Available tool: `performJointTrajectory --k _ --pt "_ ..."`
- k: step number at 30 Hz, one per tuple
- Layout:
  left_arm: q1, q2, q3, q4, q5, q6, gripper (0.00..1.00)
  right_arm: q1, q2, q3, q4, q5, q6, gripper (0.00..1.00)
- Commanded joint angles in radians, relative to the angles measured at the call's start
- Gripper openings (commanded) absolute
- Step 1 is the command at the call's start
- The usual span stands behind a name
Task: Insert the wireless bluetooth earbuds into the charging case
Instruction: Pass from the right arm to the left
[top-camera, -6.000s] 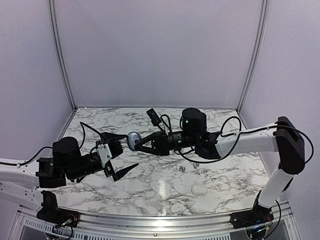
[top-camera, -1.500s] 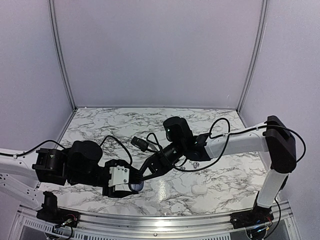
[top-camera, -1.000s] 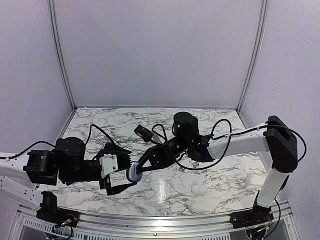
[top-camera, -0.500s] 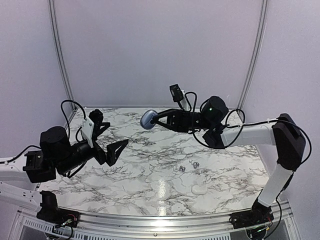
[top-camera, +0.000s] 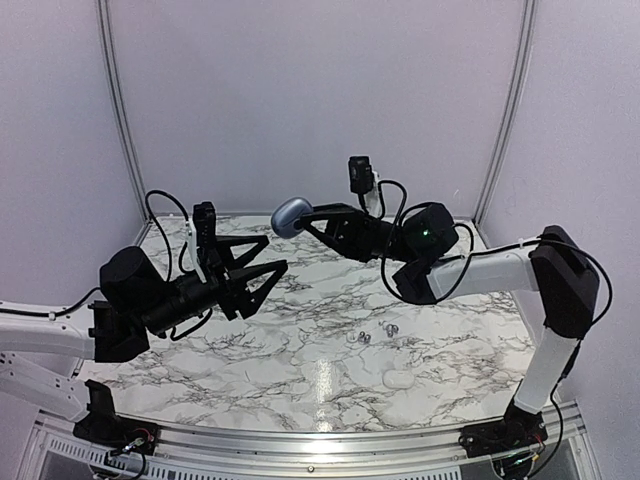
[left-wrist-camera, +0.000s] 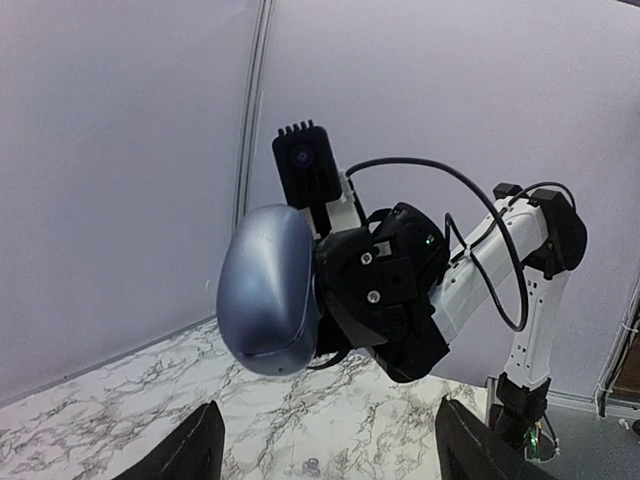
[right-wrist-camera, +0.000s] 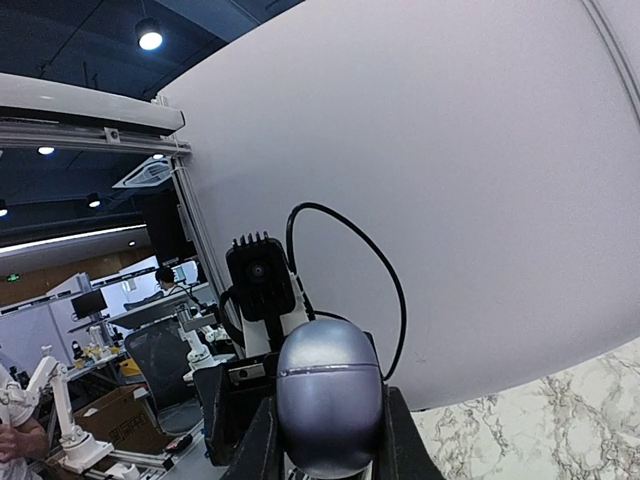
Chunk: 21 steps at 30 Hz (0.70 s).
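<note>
the surface (top-camera: 300, 310) (white marble with grey veins) carries a loose cluster of tiny earbuds (top-camera: 366, 339) right of centre. a white pebble-shaped case (top-camera: 400, 379) lies nearer the front edge.

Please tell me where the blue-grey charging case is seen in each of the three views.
Top external: charging case raised, above centre, between the right fingers.
Left wrist: charging case left of centre.
Right wrist: charging case at bottom centre.
Shared landmark: the marble table, low in every view.

One blue-grey case (top-camera: 291, 215), one white case (top-camera: 400, 379) (two altogether), two arms (top-camera: 480, 270), earbuds (top-camera: 366, 338) too tiny to count
</note>
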Motion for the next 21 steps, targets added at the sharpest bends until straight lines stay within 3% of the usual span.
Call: performJointTrajectory --k 1,9,21 --pt "0.004 0.021 -0.018 0.250 0.070 -0.011 0.71 0.042 0.034 0.053 0.110 0.028 0.040 0.01" --pt "0.004 0.063 -0.016 0.314 0.104 0.002 0.54 0.074 0.070 0.081 0.158 0.037 0.067 0.02" --pt "0.004 0.104 0.004 0.347 0.088 0.003 0.44 0.097 0.101 0.091 0.206 0.054 0.085 0.03"
